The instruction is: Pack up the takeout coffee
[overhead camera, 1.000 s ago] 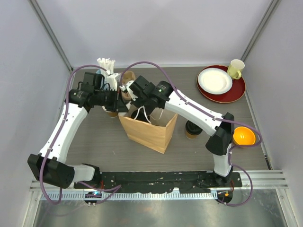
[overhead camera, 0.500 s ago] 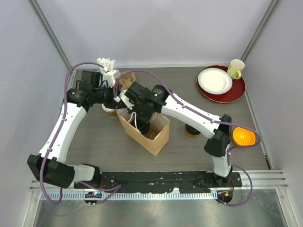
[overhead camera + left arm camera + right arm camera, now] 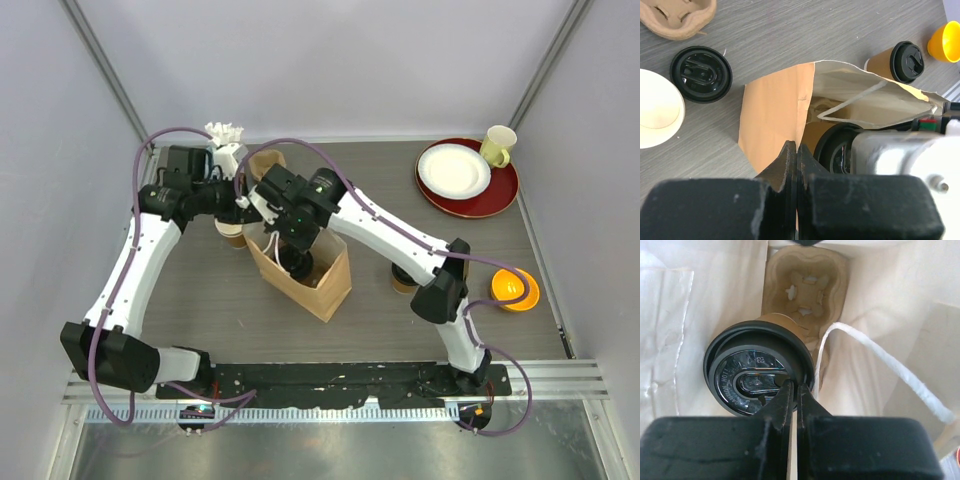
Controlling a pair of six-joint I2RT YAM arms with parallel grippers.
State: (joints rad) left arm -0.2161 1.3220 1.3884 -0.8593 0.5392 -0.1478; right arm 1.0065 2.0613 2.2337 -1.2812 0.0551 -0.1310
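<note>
A brown paper bag (image 3: 318, 285) stands open mid-table; it also shows in the left wrist view (image 3: 772, 110). My left gripper (image 3: 247, 212) is shut on the bag's back left rim (image 3: 796, 147). My right gripper (image 3: 296, 262) is down inside the bag, shut on the rim of a coffee cup's black lid (image 3: 757, 372). That cup hangs over a cardboard carrier (image 3: 805, 285) on the bag's floor. A second lidded kraft cup (image 3: 900, 60) stands on the table right of the bag, half hidden by my right arm in the top view (image 3: 403, 280).
Left of the bag are another black lid seen from above (image 3: 701, 74), an open pale cup (image 3: 655, 107) and a second cardboard carrier (image 3: 677, 17). White straws (image 3: 225, 135) stand at the back left. A yellow bowl (image 3: 515, 288) sits right. A red tray (image 3: 497, 195) holds a white plate and a yellow mug.
My right gripper has stayed down in the bag with the cup. The bag has shifted left and its mouth has narrowed. My left gripper has kept its hold.
</note>
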